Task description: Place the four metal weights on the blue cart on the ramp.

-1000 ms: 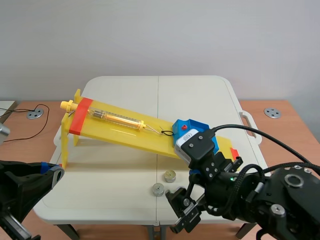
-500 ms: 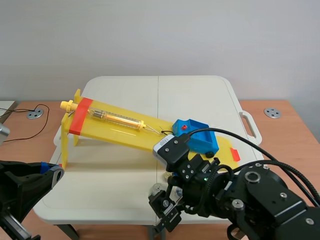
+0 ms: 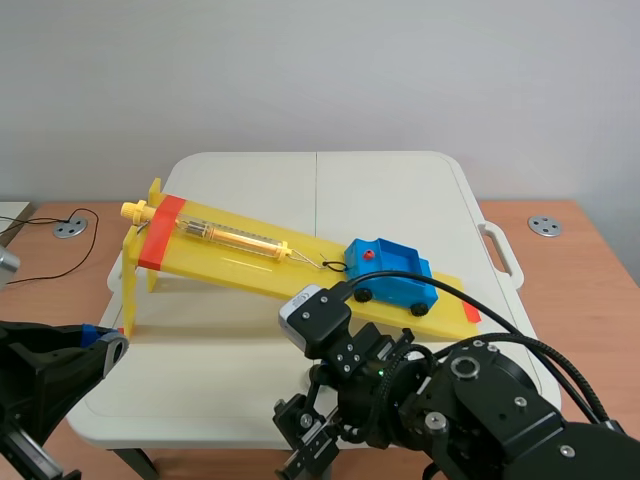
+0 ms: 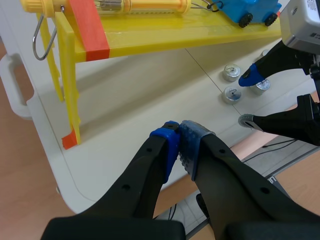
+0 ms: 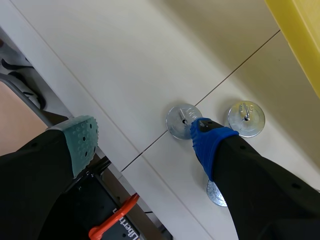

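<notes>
**Weights on the table, right tool spread above them**

The blue cart (image 3: 390, 272) sits on the low end of the yellow ramp (image 3: 250, 262), hooked by a dark loop to the spring gauge (image 3: 235, 238) that lies along the slope. The metal weights (image 4: 231, 93) lie on the white table (image 3: 250, 180) near its front edge, in front of the ramp's low end. In the right wrist view three show. One weight (image 5: 176, 122) is just beside the blue pad (image 5: 205, 137), a second weight (image 5: 246, 119) lies on that finger's other side, and a third weight (image 5: 214, 195) is half hidden under it. The right tool (image 5: 145, 140) is spread wide and grips nothing, its green pad (image 5: 82, 142) out past the table's edge. The left tool (image 4: 180, 150) is closed on nothing – pads pressed together – above the table's near corner, beside the ramp's tall end.
</notes>
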`<state>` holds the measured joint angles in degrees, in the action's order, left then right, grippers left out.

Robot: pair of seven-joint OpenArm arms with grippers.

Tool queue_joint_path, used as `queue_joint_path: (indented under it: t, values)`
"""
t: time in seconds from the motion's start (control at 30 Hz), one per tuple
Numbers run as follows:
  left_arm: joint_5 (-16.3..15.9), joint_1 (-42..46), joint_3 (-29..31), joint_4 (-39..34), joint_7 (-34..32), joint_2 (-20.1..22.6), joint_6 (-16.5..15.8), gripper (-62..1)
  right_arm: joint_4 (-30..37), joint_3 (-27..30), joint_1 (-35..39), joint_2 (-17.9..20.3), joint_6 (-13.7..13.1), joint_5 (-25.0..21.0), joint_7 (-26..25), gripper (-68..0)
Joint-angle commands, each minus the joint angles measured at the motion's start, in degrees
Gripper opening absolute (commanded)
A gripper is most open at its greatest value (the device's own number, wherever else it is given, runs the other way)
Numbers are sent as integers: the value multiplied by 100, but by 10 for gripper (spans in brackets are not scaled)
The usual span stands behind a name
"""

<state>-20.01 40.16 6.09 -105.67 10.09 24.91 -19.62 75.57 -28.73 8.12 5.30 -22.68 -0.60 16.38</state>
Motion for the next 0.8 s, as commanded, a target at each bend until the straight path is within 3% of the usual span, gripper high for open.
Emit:
queue_joint_path:
  t: [0.0, 0.77]
  values:
    - [-424, -35, 96, -409, -533, -26, -160, -582, 328, 4, -579, -105, 173, -81, -837, -282]
    - [-424, -35, 96, -409, -505, -28, -160, -582, -234, -210, -944, -136, 219, 63, -1054, -282]
